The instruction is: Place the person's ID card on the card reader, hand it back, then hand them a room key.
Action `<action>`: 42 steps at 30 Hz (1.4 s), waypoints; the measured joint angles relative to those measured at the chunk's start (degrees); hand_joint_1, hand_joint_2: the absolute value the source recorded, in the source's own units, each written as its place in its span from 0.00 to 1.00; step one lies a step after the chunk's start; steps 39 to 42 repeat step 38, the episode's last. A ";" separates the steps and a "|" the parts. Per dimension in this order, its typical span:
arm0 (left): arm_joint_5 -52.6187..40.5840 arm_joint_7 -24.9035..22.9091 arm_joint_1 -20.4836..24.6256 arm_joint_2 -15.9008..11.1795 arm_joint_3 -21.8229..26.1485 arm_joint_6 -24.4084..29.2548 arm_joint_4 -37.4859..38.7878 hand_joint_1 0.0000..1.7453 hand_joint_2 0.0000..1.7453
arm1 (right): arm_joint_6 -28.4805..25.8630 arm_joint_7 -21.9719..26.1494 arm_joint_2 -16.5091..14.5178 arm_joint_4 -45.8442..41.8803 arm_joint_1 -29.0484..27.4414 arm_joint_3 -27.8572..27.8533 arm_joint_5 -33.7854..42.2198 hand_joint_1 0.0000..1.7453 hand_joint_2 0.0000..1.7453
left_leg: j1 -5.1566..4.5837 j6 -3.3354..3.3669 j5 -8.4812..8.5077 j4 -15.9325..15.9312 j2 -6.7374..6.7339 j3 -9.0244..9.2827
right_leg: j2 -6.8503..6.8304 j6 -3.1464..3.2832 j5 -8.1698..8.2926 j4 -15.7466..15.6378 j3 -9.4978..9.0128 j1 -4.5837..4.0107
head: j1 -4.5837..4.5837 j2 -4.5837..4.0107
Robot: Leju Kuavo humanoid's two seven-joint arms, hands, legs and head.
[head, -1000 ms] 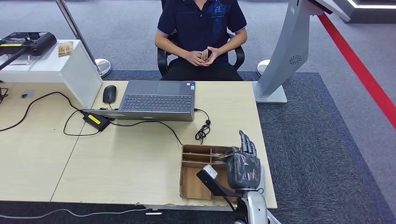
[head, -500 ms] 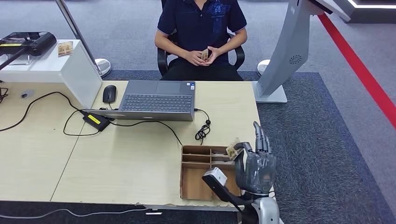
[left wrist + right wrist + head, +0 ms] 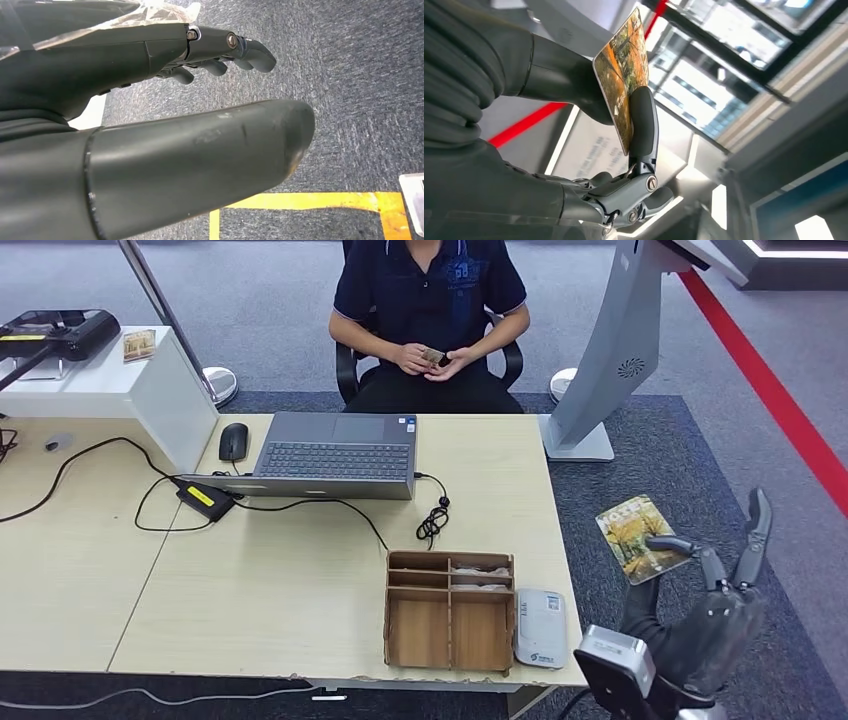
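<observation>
The right hand [image 3: 715, 625] pinches the room key [image 3: 633, 523] between thumb and one finger, off the counter's [image 3: 300, 590] right edge. The person [image 3: 430, 300] sits far ahead and to the left. The left hand [image 3: 150, 115] hangs with its fingers held apart.

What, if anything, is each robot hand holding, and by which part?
The right hand pinches a flat card printed with yellow-orange foliage by its lower edge, between thumb and finger. The left hand holds nothing.
</observation>
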State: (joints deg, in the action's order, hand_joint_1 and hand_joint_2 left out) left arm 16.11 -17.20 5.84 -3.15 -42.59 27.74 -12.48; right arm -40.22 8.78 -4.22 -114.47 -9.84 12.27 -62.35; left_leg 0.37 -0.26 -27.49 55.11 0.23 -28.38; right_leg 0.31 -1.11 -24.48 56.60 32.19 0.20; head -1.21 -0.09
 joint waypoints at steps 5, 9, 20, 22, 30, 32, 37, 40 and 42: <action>0.04 0.29 0.12 0.03 -0.11 0.00 0.00 0.00 0.00 | 0.15 9.37 -5.66 2.27 0.21 -4.03 3.31 1.00 1.00 | 0.09 -0.06 0.03 -0.01 0.00 -0.01 | 0.00 0.05 0.00 0.03 -0.03 -0.07 | -0.01 -0.01; 0.08 0.31 0.33 0.07 -0.40 -0.02 0.00 0.00 0.00 | 0.26 10.66 -8.76 5.42 1.69 -4.47 3.79 1.00 1.00 | 0.10 -0.08 0.02 -0.01 0.00 -0.01 | 0.00 0.07 0.00 0.05 -0.03 -0.08 | 0.00 -0.02; 0.13 0.13 0.51 0.07 -1.39 -0.10 0.00 0.00 0.00 | 0.37 12.67 -11.64 12.07 3.91 -2.67 3.05 1.00 1.00 | 0.15 -0.16 -0.03 -0.01 0.01 -0.05 | -0.02 0.11 -0.05 0.06 -0.03 -0.12 | -0.04 0.01; 0.34 0.03 0.52 0.05 -1.40 -0.09 0.00 0.00 0.00 | 0.38 12.82 -11.65 13.25 4.14 -2.31 3.01 1.00 1.00 | 0.16 -0.17 -0.04 -0.01 0.02 -0.06 | -0.03 0.12 -0.05 0.06 -0.03 -0.13 | -0.04 0.01; 0.57 -0.05 0.55 0.01 -1.40 -0.08 0.00 0.00 0.00 | 0.38 13.00 -11.64 14.65 4.42 -1.97 2.81 1.00 1.00 | 0.17 -0.18 -0.04 -0.01 0.02 -0.06 | -0.03 0.13 -0.06 0.06 -0.03 -0.14 | -0.04 0.00; 0.88 -0.06 0.55 -0.07 -1.40 0.03 0.00 0.00 0.00 | 0.38 13.28 -11.63 15.80 4.67 -1.84 2.53 1.00 1.00 | 0.18 -0.18 -0.04 -0.01 0.03 -0.07 | -0.04 0.14 -0.06 0.06 -0.04 -0.14 | -0.04 0.00; 2.57 -0.14 0.54 -0.24 -1.40 0.97 0.00 0.00 0.00 | 0.39 14.63 -11.63 20.72 5.75 -1.69 1.98 1.00 1.00 | 0.19 -0.18 -0.04 -0.01 0.05 -0.08 | -0.06 0.14 -0.07 0.08 -0.05 -0.15 | -0.04 0.00; 2.65 -0.15 0.54 -0.24 -1.40 1.03 0.00 0.00 0.00 | 0.39 14.63 -11.63 20.94 5.80 -1.69 2.01 1.00 1.00 | 0.19 -0.18 -0.04 -0.01 0.05 -0.08 | -0.06 0.14 -0.07 0.08 -0.05 -0.15 | -0.04 0.00; 2.65 -0.15 0.54 -0.24 -1.40 1.03 0.00 0.00 0.00 | 0.39 14.63 -11.63 20.94 5.80 -1.69 2.01 1.00 1.00 | 0.19 -0.18 -0.04 -0.01 0.05 -0.08 | -0.06 0.14 -0.07 0.08 -0.05 -0.15 | -0.04 0.00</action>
